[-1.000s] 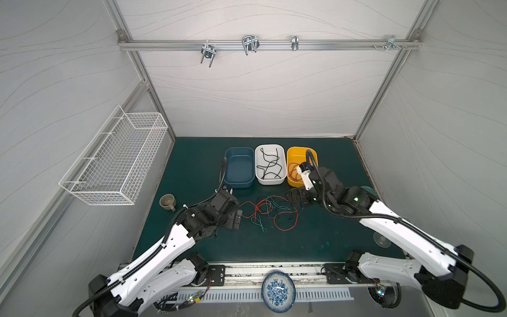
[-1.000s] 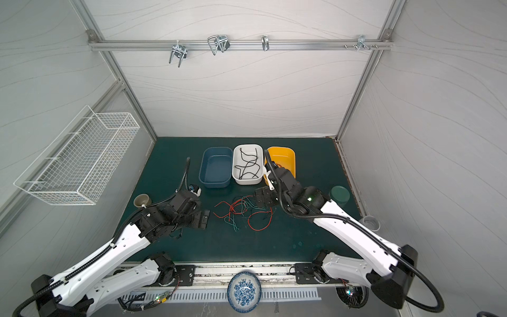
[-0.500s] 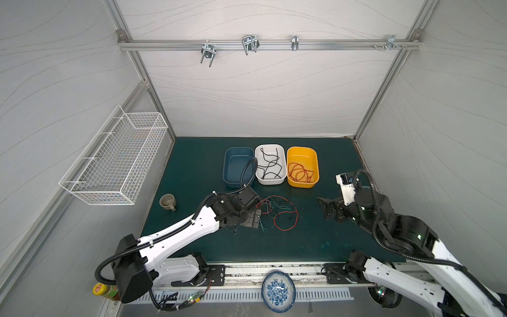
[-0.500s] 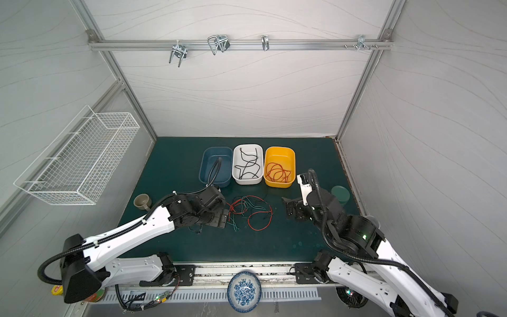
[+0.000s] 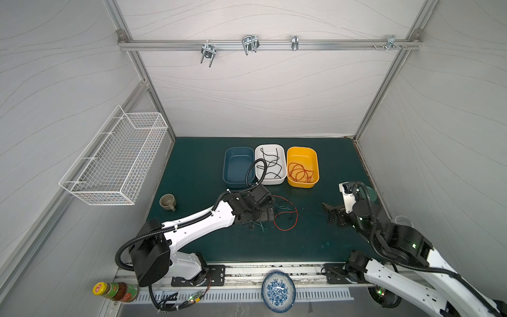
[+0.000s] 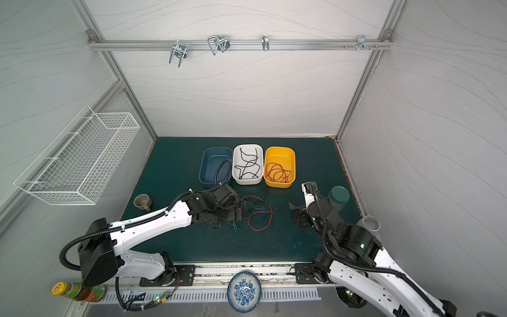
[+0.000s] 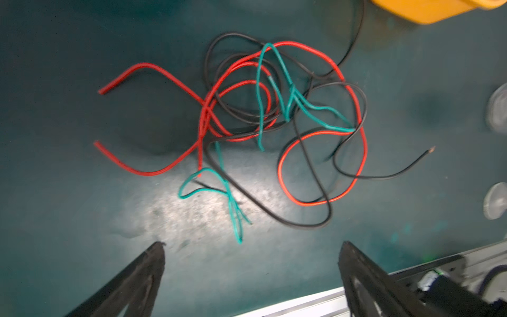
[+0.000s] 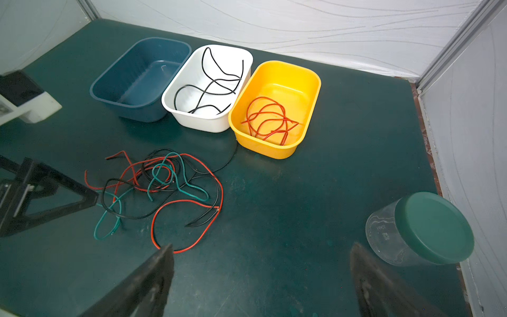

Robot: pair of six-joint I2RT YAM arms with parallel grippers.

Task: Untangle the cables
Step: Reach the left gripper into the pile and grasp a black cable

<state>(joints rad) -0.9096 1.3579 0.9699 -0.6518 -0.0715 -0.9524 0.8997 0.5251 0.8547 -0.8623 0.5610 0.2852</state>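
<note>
Zero grip: seeing left gripper [image 7: 252, 244] spread wide over tangled cables [image 7: 260, 109], right gripper [image 8: 262, 245] spread wide, empty, beside green-lidded jar [image 8: 422, 230].

cables [image 8: 162, 175] tangled on mat [image 8: 329, 178] | right gripper [image 8: 262, 247] spread wide, near jar [image 8: 433, 227]

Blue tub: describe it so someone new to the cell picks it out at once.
On the dark green table mat, three tubs stand in a row near the back wall. The blue tub is the left end in both top views, beside the white tub. It alone shows no cables inside: white holds black cables, the yellow tub red cables.
</note>
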